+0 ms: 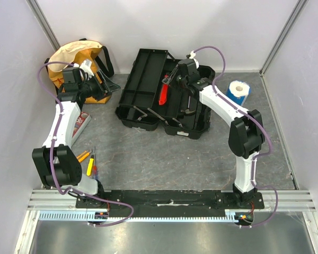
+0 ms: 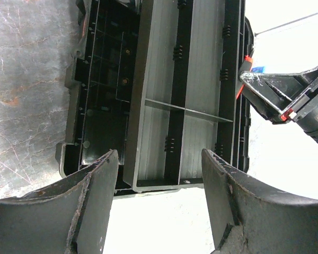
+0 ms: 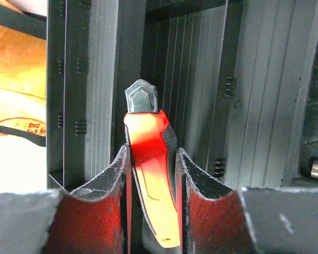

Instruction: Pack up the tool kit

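We observed the tool kit [image 1: 143, 90] lying open at 12 o'clock on the table [image 1: 201, 159], with the yellow bag [image 1: 74, 53] at 10 o'clock. The right gripper [image 3: 151, 152] hung over the kit, jaws closed narrowly on a red-handled tool [image 3: 148, 132]. The left gripper [image 2: 159, 156], jaws wide and holding nothing, sat at 9 o'clock of the kit.
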Available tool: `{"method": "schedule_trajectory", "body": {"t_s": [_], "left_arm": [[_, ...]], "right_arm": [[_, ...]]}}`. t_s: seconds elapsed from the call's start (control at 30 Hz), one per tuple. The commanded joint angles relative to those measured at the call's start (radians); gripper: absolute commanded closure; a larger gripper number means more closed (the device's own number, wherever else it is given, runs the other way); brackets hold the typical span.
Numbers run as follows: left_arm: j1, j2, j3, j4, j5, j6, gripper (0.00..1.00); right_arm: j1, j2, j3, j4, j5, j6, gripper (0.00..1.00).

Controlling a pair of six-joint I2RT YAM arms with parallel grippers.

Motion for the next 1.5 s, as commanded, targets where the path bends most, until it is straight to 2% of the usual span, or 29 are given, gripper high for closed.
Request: {"method": "schedule_trajectory", "body": {"t_s": [0.0, 0.2, 0.3, 0.4, 0.47, 0.57, 0.67, 0.8, 0.87, 1.03, 1.13, 1.23, 1.47], "left_arm": [[-0.005, -0.037, 0.003, 0.005, -0.005, 0.036, 0.30], [-0.002, -0.041, 0.003, 0.005, -0.001, 0.034, 0.30], [-0.004, -0.042, 0.002, -0.001, -0.002, 0.036, 0.30], [-0.004, -0.047, 0.003, -0.006, -0.007, 0.039, 0.30], [-0.004, -0.051, 0.000, -0.018, -0.016, 0.042, 0.30], [-0.002, -0.065, -0.012, -0.033, -0.030, 0.048, 0.30], [-0.002, -0.086, -0.040, -0.044, -0.051, 0.054, 0.30], [-0.002, -0.126, -0.078, -0.053, -0.088, 0.045, 0.30], [-0.002, -0.142, -0.095, -0.061, -0.119, 0.031, 0.30], [-0.002, -0.177, -0.113, -0.165, -0.289, -0.004, 0.30], [0.008, -0.214, -0.150, -0.230, -0.439, -0.029, 0.30], [0.028, -0.272, -0.248, -0.239, -0.576, -0.088, 0.29], [0.168, -0.378, -0.465, -0.244, -0.693, -0.222, 0.25]], "right_arm": [[0.016, 0.032, 0.077, -0.030, 0.067, 0.084, 1.00], [0.027, 0.085, 0.087, -0.070, 0.078, 0.184, 0.96], [0.028, 0.107, 0.092, -0.071, 0.037, 0.219, 0.77], [0.028, 0.110, 0.086, -0.071, 0.001, 0.241, 0.49], [0.028, 0.095, 0.072, -0.070, 0.006, 0.242, 0.45], [0.027, 0.058, 0.052, -0.073, 0.027, 0.241, 0.47], [0.025, 0.053, 0.047, -0.091, 0.041, 0.223, 0.56], [0.036, 0.053, 0.052, -0.120, 0.059, 0.190, 0.75], [0.040, 0.024, 0.041, -0.119, 0.084, 0.166, 0.80], [0.039, -0.094, 0.043, -0.146, 0.196, 0.075, 0.76], [0.037, -0.195, 0.026, -0.175, 0.282, 0.032, 0.67], [0.025, -0.282, -0.012, -0.214, 0.335, 0.002, 0.56], [-0.110, -0.433, -0.192, -0.263, 0.245, -0.001, 0.49]]}}
